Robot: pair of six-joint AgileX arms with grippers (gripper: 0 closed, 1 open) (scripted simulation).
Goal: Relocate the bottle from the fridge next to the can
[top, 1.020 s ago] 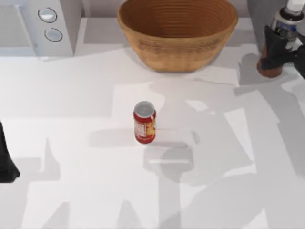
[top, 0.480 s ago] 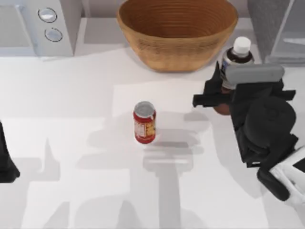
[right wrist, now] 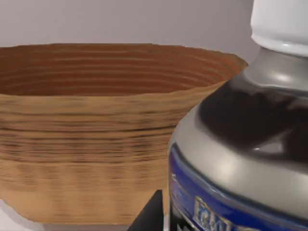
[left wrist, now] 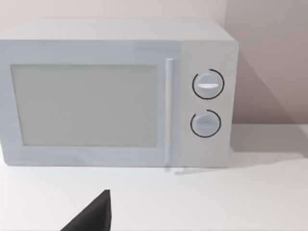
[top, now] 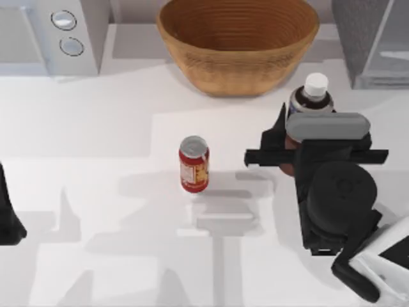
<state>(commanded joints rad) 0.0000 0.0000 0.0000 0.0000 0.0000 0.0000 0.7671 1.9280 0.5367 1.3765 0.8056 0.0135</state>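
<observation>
Right gripper (top: 289, 148) is clamped on the bottle (top: 309, 102), fingers on the lower body, well below the white cap and the label at the shoulder. Bottle is upright in the grip; can't tell whether it's lifted or touching the table (top: 96, 192). Out of the fridge (top: 374, 38), which sits behind and to the right of the gripper.

Handling, my read:
- tall, rigid, full of liquid, so top-heavy; could tip if set down hard
- smooth wall, probably slippery; a low body grip beats the neck
- keep it vertical

The can (top: 193, 164) stands to the left of the gripper, well apart, with open table between. Basket (top: 238, 41) is behind and left of the gripper, close to the bottle in the right wrist view (right wrist: 250, 144).

Left gripper (top: 7, 217) is parked at the left table edge; can't tell if open or closed. It faces the microwave (left wrist: 120, 91).
</observation>
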